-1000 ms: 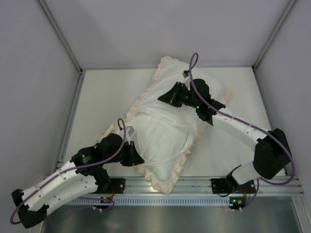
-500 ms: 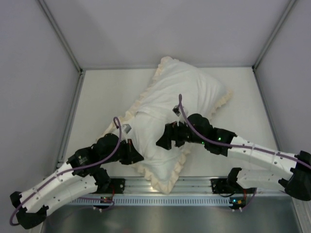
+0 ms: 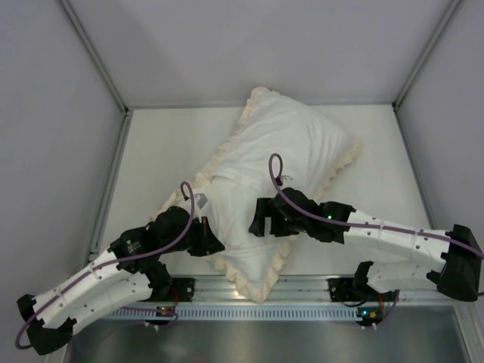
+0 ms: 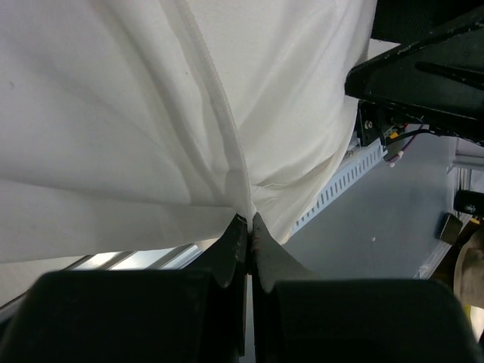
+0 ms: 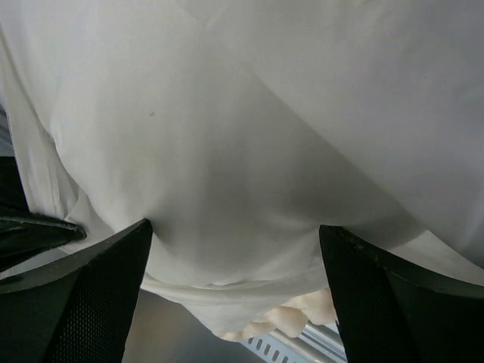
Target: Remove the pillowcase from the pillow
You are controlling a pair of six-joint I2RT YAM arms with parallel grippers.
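My left tool [image 4: 248, 221] clenched on pillowcase [image 3: 295, 144] fabric, anchoring it. My right tool [image 5: 236, 287] released, spread wide over near end, likely for fresh grab.

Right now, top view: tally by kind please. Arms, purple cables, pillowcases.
robot arms: 2, left arm and right arm
purple cables: 2
frilled pillowcase: 1
total: 5

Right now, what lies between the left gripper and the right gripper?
Only a bulging stretch of the white, cream-frilled fabric pillowcase; the top view shows it between the left gripper and the right gripper.
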